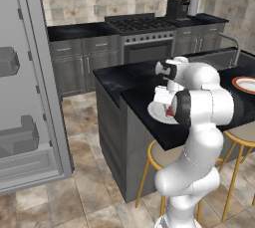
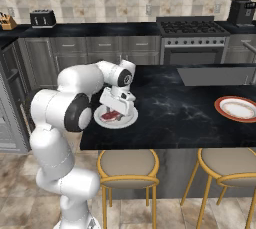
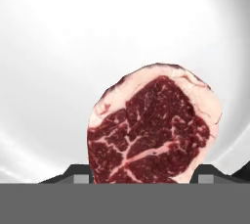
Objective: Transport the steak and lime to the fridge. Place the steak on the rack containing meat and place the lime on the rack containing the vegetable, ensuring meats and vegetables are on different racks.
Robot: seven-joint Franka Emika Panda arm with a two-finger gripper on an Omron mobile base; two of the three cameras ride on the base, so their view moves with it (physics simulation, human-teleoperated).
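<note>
On black island counter, white plate, steak

A: What carries everything here?

B: A black marbled island counter on a grey base, seen from both base cameras.

A: And what lies directly on it?

B: A white plate sits near the counter's front edge, at about nine o'clock from the counter's middle in the right base view. An orange-rimmed plate sits well apart from it, toward three o'clock.

A: Anything on the white plate?

B: The steak, red with pale marbling and a fatty rim, lies flat on it. In the hand view it sits toward five o'clock of the plate's white surface.
</note>
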